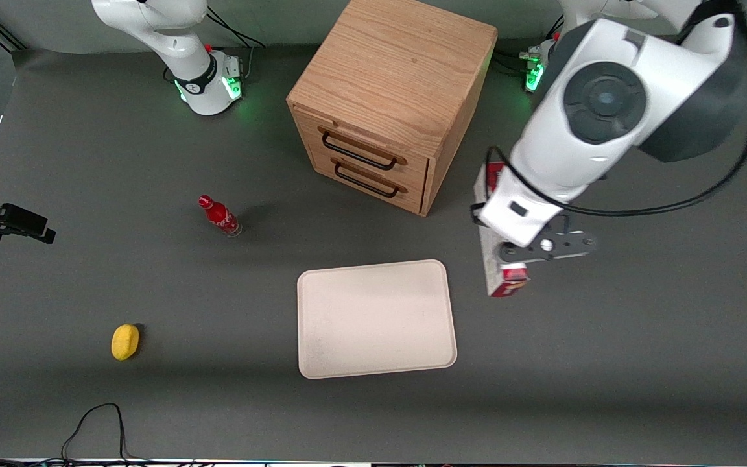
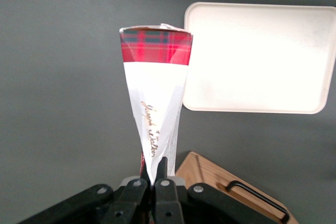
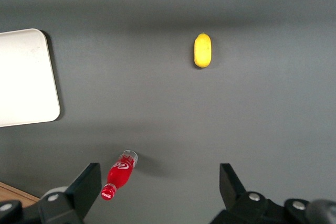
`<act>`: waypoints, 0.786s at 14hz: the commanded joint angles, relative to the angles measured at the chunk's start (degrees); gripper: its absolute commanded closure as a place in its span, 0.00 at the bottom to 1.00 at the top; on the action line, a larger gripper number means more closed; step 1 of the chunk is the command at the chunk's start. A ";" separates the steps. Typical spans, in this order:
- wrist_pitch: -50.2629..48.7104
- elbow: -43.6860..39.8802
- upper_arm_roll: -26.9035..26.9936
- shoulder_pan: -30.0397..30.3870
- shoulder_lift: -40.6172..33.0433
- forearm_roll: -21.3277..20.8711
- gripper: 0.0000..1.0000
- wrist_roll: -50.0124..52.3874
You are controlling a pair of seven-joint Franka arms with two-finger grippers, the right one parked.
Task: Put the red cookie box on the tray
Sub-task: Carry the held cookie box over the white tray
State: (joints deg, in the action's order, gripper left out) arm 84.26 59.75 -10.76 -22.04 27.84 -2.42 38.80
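Note:
My left gripper (image 1: 508, 251) is shut on the red cookie box (image 1: 491, 266), a slim long box with grey-white panels and a red end. The arm's wrist covers the box's middle in the front view. In the left wrist view the box (image 2: 156, 98) runs out from between the gripper's (image 2: 155, 170) closed fingers to a red tartan end. The cream-white tray (image 1: 377, 318) lies flat beside the box, a short gap away toward the parked arm's end. The tray (image 2: 260, 59) holds nothing. No part of the box overlaps it.
The wooden drawer cabinet (image 1: 393, 97) stands farther from the front camera than the tray, close to the held box. A small red bottle (image 1: 219, 216) and a yellow fruit (image 1: 125, 341) lie toward the parked arm's end. A black cable (image 1: 98, 421) loops near the front edge.

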 commanded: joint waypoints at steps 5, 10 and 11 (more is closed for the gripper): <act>6.69 -4.29 0.21 -2.92 8.97 0.31 1.00 3.91; 16.27 -3.94 0.47 -3.71 17.76 -0.13 1.00 3.56; 18.12 -4.02 0.56 -4.06 19.60 -0.21 1.00 3.56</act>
State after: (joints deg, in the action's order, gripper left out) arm 100.24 58.56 -10.76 -24.78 43.38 -2.43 41.51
